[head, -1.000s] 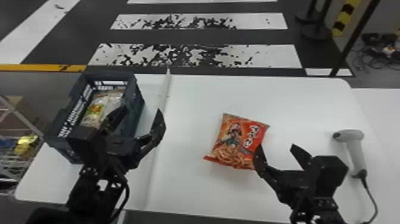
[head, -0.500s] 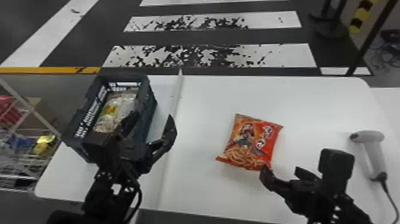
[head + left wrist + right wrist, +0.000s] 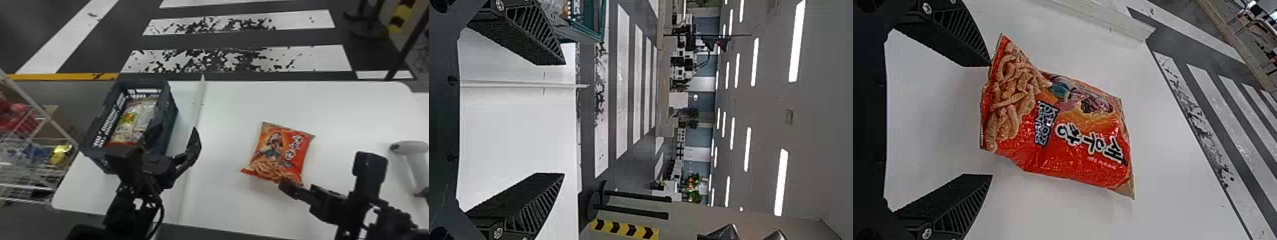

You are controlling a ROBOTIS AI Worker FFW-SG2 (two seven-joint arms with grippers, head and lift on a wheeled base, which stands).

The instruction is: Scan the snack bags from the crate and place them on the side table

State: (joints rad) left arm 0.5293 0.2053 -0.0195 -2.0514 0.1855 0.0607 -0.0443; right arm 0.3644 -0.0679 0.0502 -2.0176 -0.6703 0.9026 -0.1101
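An orange-red snack bag point(image 3: 281, 153) lies flat on the white table, right of the divider strip. My right gripper point(image 3: 316, 169) is at the bag's near edge in the head view. From the right wrist, the open right gripper point(image 3: 990, 120) has its fingers apart at the end of the snack bag point(image 3: 1053, 125), not closed on it. Over the near right side of the dark crate point(image 3: 172, 118) is my left gripper point(image 3: 175, 131), open and holding nothing; the left wrist view has that gripper point(image 3: 564, 119) with fingers wide apart. More snack bags point(image 3: 137, 118) lie inside the crate. A white handheld scanner point(image 3: 415, 159) rests at the right.
A raised white strip point(image 3: 198, 111) crosses the white table point(image 3: 229, 207) between crate and snack bag. At the far left stands a wire rack point(image 3: 60, 134) with colourful items. The scanner's cable runs down at the right edge.
The head view has shifted, moving the whole scene rightward in it. My right gripper has turned, its fingers now angled differently beside the bag. The left gripper looks unchanged beside the crate.
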